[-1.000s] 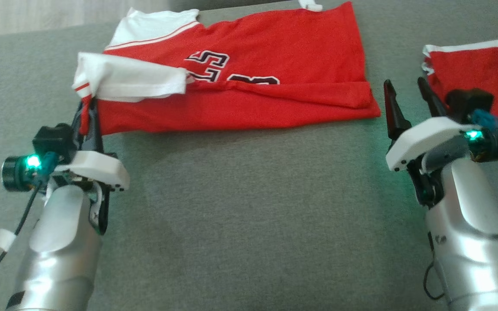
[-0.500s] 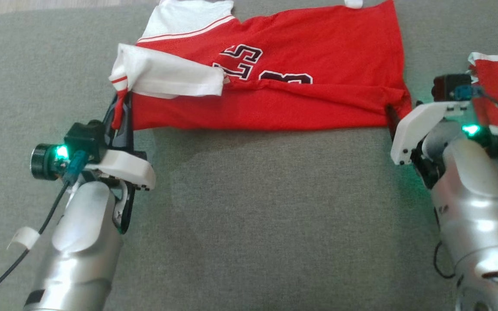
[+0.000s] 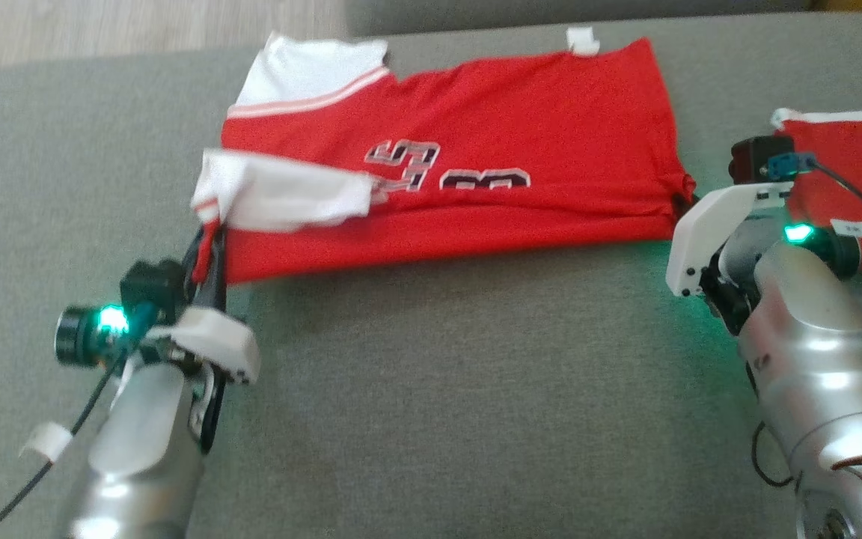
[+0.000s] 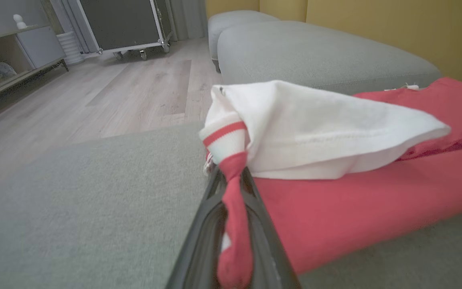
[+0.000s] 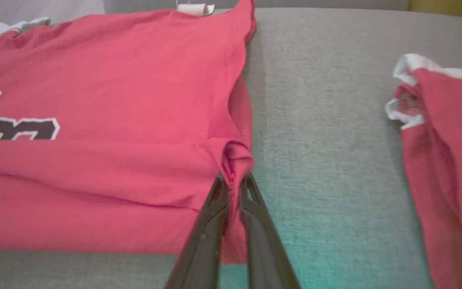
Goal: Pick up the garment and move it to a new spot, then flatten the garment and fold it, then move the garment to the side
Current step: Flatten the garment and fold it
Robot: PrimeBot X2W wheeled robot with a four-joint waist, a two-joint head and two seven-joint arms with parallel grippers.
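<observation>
- Left end effector (image 4: 231, 176) is clenching a bunched red-and-white cuff at the near left corner of the red knit jersey (image 3: 521, 150), which has white sleeves and black numerals.
- Right end effector (image 5: 235, 180) is pinching a small red pucker at the near right hem corner.
- The jersey is lying spread on the grey fabric sofa seat (image 3: 438, 374). Its near edge is running between the two grips, and its near band looks doubled over below the numerals.
- Judged step: folding, with both near corners in hand.
- Risk 1: each grip is taking only a narrow twist of cloth. If the arms are pulling apart too hard, one corner could be slipping free and that side dropping crooked.
- Risk 2: the white sleeve (image 4: 315, 128) is draping loose over the red panel just beside the left grip. Nothing is pinning it, so a quick lift could be flipping it open or burying it as a lump in the fold.
- Risk 3: uneven travel of the two arms would be skewing the crease.
- Risk 4: a second red garment with white trim (image 3: 850, 165) is lying just beside the right forearm (image 3: 812, 352). An outward sweep could be dragging it along.
- Risk 5: the seat's edge and the wooden floor (image 4: 94, 100) are lying near the left grip. Drifting that way could be pulling the sleeve over the edge.
</observation>
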